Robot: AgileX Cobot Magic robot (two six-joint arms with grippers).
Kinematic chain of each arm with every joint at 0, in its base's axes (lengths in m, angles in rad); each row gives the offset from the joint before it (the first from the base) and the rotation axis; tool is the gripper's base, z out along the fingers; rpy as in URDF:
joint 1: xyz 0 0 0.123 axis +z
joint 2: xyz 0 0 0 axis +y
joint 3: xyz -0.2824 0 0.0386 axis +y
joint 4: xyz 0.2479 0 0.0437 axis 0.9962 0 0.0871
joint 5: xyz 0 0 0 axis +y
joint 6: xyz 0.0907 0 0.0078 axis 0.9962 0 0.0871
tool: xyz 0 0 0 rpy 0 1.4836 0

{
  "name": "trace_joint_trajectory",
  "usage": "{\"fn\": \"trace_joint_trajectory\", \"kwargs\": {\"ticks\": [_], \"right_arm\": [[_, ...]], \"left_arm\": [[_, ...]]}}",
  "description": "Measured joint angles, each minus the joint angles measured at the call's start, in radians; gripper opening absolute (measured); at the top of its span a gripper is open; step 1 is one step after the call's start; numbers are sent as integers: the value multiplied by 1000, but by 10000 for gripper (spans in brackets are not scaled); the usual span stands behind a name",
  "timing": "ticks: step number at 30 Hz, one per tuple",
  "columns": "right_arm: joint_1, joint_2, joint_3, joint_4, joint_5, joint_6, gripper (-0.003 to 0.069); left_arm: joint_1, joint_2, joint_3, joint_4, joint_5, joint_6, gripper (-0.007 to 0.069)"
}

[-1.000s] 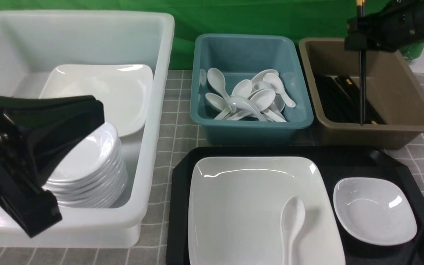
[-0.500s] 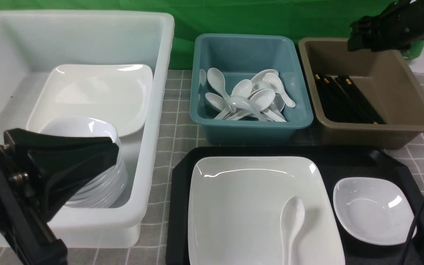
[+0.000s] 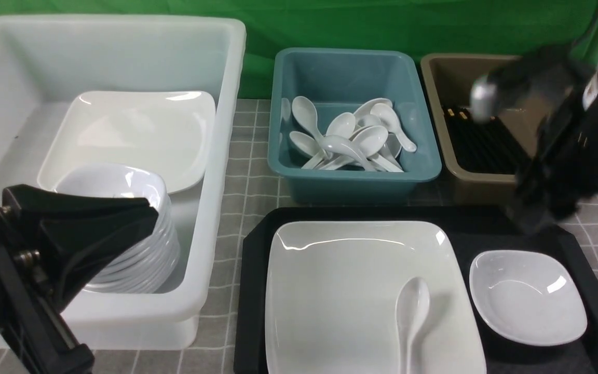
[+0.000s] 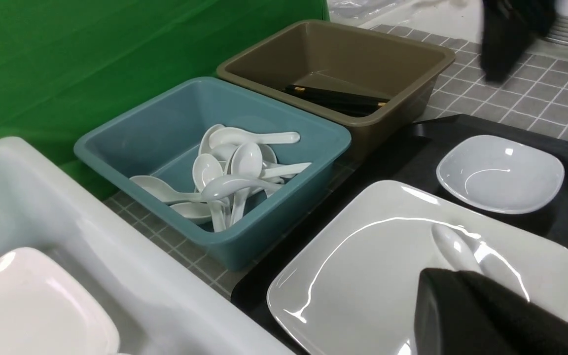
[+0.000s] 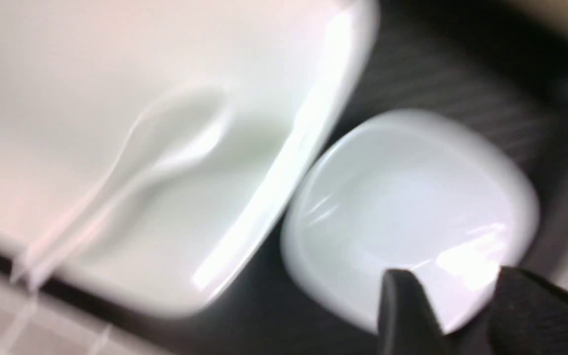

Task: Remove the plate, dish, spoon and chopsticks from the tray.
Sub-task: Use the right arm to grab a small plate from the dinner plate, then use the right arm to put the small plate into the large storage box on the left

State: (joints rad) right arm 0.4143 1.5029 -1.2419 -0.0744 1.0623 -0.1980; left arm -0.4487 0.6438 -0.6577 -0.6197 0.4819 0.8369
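The dish (image 3: 527, 298) is seen on the tray (image 3: 255, 291) beyond the right fingers (image 5: 407, 320), which are parted and empty; the spoon (image 3: 410, 317) is laid on the plate (image 3: 340, 291) beside it; the left fingers (image 4: 461, 315) are closed

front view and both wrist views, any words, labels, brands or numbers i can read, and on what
No readable text in any view.
Plate, dish, spoon, tray: plain, no marks.
White tub, teal tub, brown tub: no labels showing.
Chopsticks: gold bands only, no lettering visible.
Right arm: a pale patch, too blurred to read.
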Motion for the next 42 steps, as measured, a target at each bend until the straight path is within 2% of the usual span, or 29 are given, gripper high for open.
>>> {"fn": "trace_joint_trajectory", "kwargs": {"ticks": [3,6,12,18,27,31,33,35,38,40,42], "right_arm": [[75,-44,218,-59,-127,-51,435],[95,-43,369,-137,-261,-65,505],[58,0,488,-198,-452,-75,527],[10,74,490,-207,-534,-75,523],[-13,109,488,-203,-579,-75,377],[-11,97,462,-198,-544,-75,235],[-5,58,425,-190,-486,-75,127],[3,16,391,-175,-414,-64,66],[29,-57,339,-159,-289,-29,55],[83,-138,257,-153,-215,31,55],[117,-178,206,-146,-194,63,55]], "left_arm": [[0,0,0,0,-5,-1,10],[0,0,0,0,-5,-6,10],[0,0,0,0,-5,-22,10],[0,0,3,0,-5,-22,10],[0,0,6,0,2,-22,10],[0,0,7,0,4,-22,10],[0,0,7,0,4,-22,10],[0,0,7,0,4,-22,10],[0,0,7,0,4,-22,10],[0,0,7,4,4,-23,10],[0,0,5,21,4,-36,10]]}}
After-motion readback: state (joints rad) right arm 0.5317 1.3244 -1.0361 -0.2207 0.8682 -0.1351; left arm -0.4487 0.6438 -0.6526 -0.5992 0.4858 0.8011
